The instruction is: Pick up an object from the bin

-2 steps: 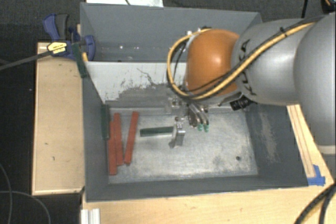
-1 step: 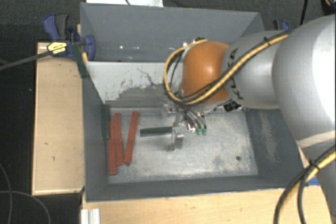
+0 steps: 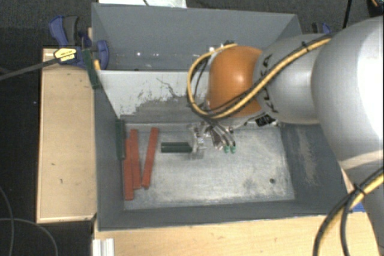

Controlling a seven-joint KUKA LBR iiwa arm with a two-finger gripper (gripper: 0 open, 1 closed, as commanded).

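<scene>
1. Dark green bar (image 3: 174, 147), short and flat, lies crosswise on the floor of the bin (image 3: 180, 33). It sits near the middle, somewhat toward the back wall, and its right end runs up to the gripper (image 3: 200, 145).
2. Farthest left, a thin dark green stick (image 3: 120, 139) lies along the foot of the left wall, running front to back.
3. Just beside it to the right lies a red stick (image 3: 129, 165), also front to back, with its near end close to the front-left corner.
4. Next to the right is a second red stick (image 3: 149, 157), slightly tilted. It and a third red stick to its right are near each other at the front ends and wider apart at the back ends.
5. A strip of bare scuffed floor separates the third red stick from the bar's left end.
6. The gripper hangs low over the floor at the bar's right end. Whether it touches the bar, and whether it is open or closed on it, cannot be told, because the wrist covers that spot.
7. Just right of the gripper are two small green tips (image 3: 230, 150); it is unclear whether they belong to the robot or lie loose.
8. Above them sits the orange cover (image 3: 234, 78) on the wrist, with yellow-and-black cables (image 3: 198, 78) looped round it.
9. The silver arm (image 3: 336, 87) comes in from the right, and a small dark speck (image 3: 272, 180) lies on the floor below it.
</scene>
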